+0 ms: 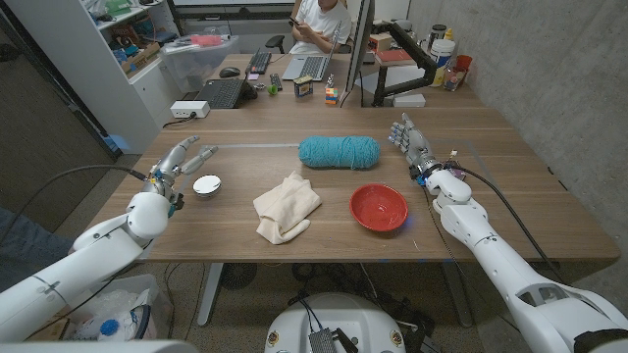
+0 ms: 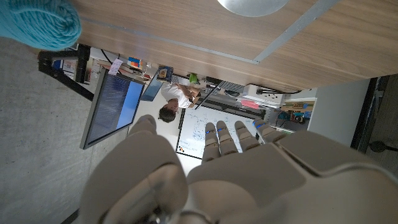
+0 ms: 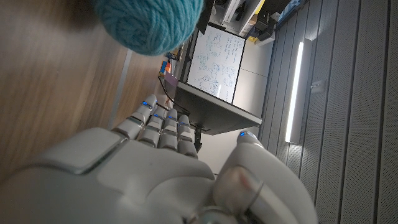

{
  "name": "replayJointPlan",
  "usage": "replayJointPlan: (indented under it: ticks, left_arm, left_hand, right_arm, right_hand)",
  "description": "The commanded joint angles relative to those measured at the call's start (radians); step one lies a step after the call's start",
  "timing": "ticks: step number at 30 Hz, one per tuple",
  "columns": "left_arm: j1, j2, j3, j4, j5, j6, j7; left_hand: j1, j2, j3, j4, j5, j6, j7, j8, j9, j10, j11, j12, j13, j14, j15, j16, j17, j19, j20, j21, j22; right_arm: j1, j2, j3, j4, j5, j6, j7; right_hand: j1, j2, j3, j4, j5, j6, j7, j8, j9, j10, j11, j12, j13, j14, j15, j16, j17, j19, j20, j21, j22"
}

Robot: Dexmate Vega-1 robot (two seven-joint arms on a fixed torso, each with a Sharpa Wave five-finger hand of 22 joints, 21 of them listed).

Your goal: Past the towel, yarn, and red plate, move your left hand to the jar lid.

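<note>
The jar lid, a round white disc, lies on the table's left part; in the left wrist view the lid shows past my fingers. My left hand is just left of the lid, fingers apart and reaching toward the table's far side, holding nothing; from the wrist, the left hand. The cream towel lies crumpled at the middle, the teal yarn behind it, the red plate to its right. My right hand stands open right of the yarn.
A second desk behind the table carries laptops, a keyboard and small items, and a person sits there. A black monitor arm stands at the back right. The table's front edge runs close below the towel and plate.
</note>
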Motion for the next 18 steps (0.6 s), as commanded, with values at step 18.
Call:
replayJointPlan:
  ticks: [18]
  left_arm:
    - [-0.034,0.051,0.061,-0.023,0.094,0.106,0.002]
  left_hand:
    - [0.019,0.004,0.003,-0.011,0.008,0.019,-0.007,0.010,0.006,0.020,-0.010,0.007,0.000,0.016,-0.033,0.011,0.002,0.009,0.015,0.009,0.002]
  right_arm:
    - [0.024,0.015,-0.011,0.030,-0.008,0.011,0.007]
  right_hand:
    - [0.004,0.006,-0.001,-0.004,0.005,0.004,-0.004,0.008,0.000,0.011,0.005,0.000,0.003,0.013,-0.001,0.001,0.003,0.009,-0.001,-0.009,0.003]
